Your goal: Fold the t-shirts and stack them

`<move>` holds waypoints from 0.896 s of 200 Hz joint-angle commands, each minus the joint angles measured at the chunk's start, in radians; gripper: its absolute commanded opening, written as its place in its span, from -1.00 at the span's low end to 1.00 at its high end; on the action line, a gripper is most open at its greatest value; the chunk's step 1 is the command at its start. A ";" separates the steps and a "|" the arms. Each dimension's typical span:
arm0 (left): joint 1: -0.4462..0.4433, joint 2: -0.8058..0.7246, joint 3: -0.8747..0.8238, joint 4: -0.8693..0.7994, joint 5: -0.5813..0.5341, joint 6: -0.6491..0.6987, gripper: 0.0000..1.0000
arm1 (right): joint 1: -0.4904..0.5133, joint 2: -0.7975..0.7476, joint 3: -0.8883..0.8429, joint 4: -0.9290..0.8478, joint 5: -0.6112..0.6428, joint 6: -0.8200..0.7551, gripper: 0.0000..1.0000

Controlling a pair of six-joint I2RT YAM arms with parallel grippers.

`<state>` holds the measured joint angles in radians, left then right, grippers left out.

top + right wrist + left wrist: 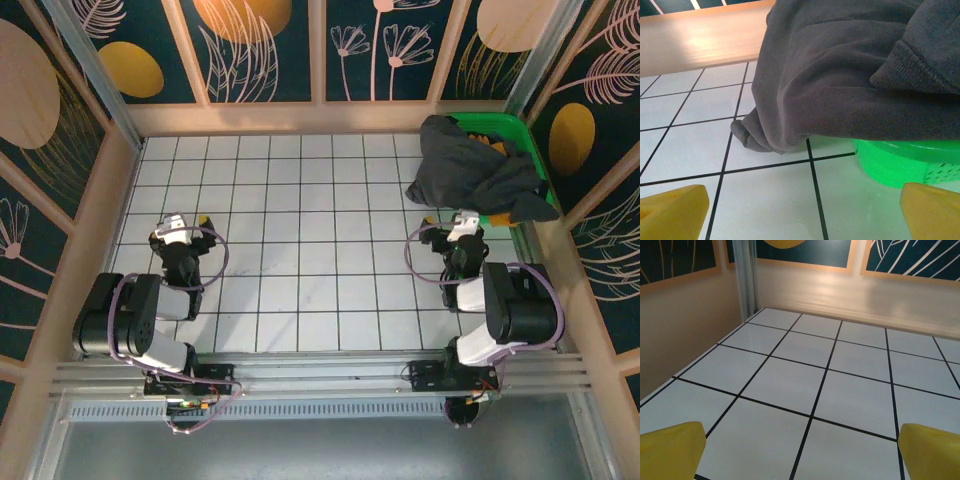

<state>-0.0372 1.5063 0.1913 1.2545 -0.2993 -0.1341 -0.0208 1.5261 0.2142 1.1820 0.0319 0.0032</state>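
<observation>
White tiled table (300, 260), black grid lines, closed in by a pale wooden wall (300, 118). Bare tiles ahead of the left gripper (182, 225), all the way out to that wall. Ahead and to the right of the right gripper (462, 220), standing on the tiles in the far right corner: a green plastic bin (515, 128). Draped over the bin, a dark charcoal-grey sweatshirt (478, 172), its lower fold hanging down past the bin's left side and resting on the tiles just ahead of the right gripper.
</observation>
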 commanded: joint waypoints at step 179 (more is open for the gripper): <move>0.001 -0.088 0.076 -0.143 -0.011 0.030 0.98 | 0.035 -0.090 0.099 -0.175 0.079 0.004 0.98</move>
<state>-0.0372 1.5017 0.1932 1.2690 -0.2989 -0.1287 -0.0216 1.5219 0.2207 1.1801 0.0368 0.0059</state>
